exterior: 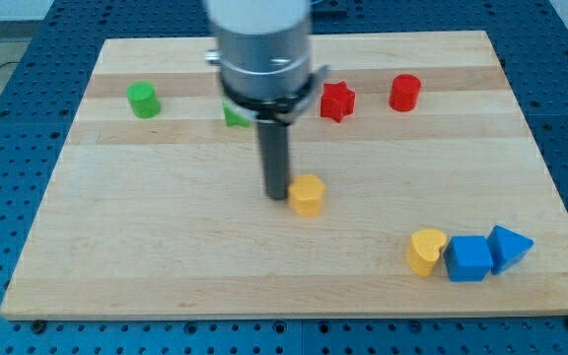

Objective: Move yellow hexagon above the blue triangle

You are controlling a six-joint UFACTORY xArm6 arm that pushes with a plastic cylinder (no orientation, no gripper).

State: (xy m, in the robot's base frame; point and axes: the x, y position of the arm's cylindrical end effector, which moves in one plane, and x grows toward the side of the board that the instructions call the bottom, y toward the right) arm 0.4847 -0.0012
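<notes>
The yellow hexagon (308, 195) sits near the middle of the wooden board. My tip (277, 195) is right beside its left edge, touching or almost touching it. The blue triangle (510, 247) lies at the view's lower right, far from the hexagon, to the right of and below it. The rod hangs straight down from the grey arm body at the view's top centre.
A blue cube (469, 258) and a yellow heart (426, 250) sit in a row just left of the blue triangle. A red star (336, 101) and red cylinder (404, 93) are at upper right. A green cylinder (144, 100) is at upper left. Another green block (235, 115) is partly hidden behind the arm.
</notes>
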